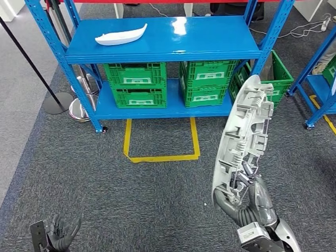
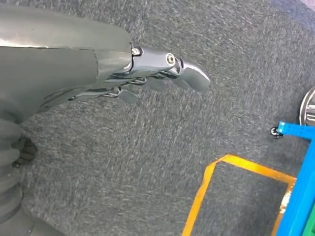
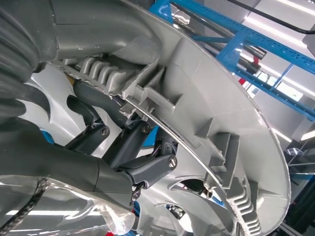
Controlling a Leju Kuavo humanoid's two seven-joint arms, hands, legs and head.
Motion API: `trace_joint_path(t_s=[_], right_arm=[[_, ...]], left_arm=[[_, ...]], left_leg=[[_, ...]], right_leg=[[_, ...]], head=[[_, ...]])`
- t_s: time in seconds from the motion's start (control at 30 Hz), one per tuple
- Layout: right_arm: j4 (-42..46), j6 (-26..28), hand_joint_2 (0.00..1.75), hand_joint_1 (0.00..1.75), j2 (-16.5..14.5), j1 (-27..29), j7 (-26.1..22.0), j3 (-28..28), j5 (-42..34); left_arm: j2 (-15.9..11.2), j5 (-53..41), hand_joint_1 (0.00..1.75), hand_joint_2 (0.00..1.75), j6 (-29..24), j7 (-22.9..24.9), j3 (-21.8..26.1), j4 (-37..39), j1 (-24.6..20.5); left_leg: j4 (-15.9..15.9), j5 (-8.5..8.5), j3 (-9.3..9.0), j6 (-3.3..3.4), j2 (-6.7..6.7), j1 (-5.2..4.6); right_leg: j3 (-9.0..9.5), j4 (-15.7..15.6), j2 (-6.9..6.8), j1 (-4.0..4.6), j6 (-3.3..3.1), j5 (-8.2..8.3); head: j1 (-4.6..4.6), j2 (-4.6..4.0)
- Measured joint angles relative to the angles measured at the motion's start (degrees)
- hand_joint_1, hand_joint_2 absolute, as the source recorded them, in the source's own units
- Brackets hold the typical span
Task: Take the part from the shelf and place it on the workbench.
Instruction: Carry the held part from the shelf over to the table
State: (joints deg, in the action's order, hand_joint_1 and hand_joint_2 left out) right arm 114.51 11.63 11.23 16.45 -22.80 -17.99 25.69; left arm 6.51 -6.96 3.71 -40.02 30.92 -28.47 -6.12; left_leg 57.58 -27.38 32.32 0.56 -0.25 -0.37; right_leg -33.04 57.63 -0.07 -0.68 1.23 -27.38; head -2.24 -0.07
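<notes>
While my right hand [image 1: 248, 197] grips the grey ribbed part [image 1: 243, 136] at its lower end, the part stands nearly upright above that hand, long axis vertical and tilted slightly rightward, well clear of the blue shelf [image 1: 166, 39]. My left hand [image 1: 59, 233] hangs low at the far side, fingers apart, holding nothing. A second white part [image 1: 121, 37] lies on the shelf top. Open carpet [image 1: 118, 194] lies all around; I judge the counter must be sought by turning away.
</notes>
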Motion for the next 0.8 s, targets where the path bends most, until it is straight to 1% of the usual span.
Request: trace_joint_path(t_s=[0.1,0.13,0.23,0.3,0.63,0.7,0.8], right_arm=[[0.0,0.2,1.75,1.75,0.0,-0.5,0.3,-0.4,0.3],[0.0,0.3,1.75,1.75,0.0,-0.6,0.4,-0.6,0.3],[-0.1,0.2,1.75,1.75,0.0,-0.8,0.2,-0.8,0.0],[-0.1,0.1,1.75,1.75,0.0,-0.8,-0.1,-0.8,-0.3],[-0.2,-0.3,1.75,1.75,0.0,-0.7,-0.5,-0.8,-0.5],[-0.2,-0.5,1.75,1.75,0.0,-0.7,-0.4,-0.8,-0.4],[-0.2,-1.1,1.75,1.75,0.2,-0.5,-0.4,-0.8,-0.2]], left_arm=[[-0.5,-0.4,0.0,1.75,1.4,0.0,-0.4,0.2,0.2],[-0.6,-0.4,0.0,1.75,2.7,0.0,-0.5,0.4,0.2],[-1.1,0.7,0.0,1.75,11.1,0.0,-0.8,1.5,0.0],[-1.4,0.5,0.0,1.75,14.3,0.0,-0.9,1.9,0.0],[-2.1,-1.9,0.0,1.75,14.8,-0.1,-3.8,1.1,0.9],[-2.1,-1.9,0.0,1.75,15.2,-0.1,-4.6,-0.1,1.4],[-2.1,-1.5,0.0,1.75,15.4,-0.1,-7.0,-3.1,2.5]], left_leg=[[0.0,0.0,0.0,0.0,0.0,0.0],[0.0,0.0,0.0,0.0,-0.01,0.0],[0.0,0.0,0.01,0.0,-0.01,0.0],[0.0,0.0,0.01,0.0,0.0,0.0],[0.0,0.0,0.0,0.0,0.0,-0.01],[0.0,0.0,0.0,0.0,0.0,0.0],[0.0,0.0,0.0,0.0,-0.01,0.0]], right_leg=[[-0.01,0.0,-0.02,0.0,0.0,0.0],[-0.01,0.0,-0.02,0.0,0.0,0.0],[-0.01,0.0,-0.01,0.0,0.0,-0.01],[-0.01,0.0,-0.01,0.0,0.0,-0.01],[-0.01,0.0,-0.01,0.0,0.0,0.0],[-0.01,0.0,0.0,0.0,0.0,0.0],[-0.02,0.0,-0.01,0.0,0.0,0.0]], head=[[0.0,0.0],[0.0,0.0],[0.01,0.0],[-0.01,0.0],[-0.01,0.0],[-0.01,0.0],[0.0,0.0]])
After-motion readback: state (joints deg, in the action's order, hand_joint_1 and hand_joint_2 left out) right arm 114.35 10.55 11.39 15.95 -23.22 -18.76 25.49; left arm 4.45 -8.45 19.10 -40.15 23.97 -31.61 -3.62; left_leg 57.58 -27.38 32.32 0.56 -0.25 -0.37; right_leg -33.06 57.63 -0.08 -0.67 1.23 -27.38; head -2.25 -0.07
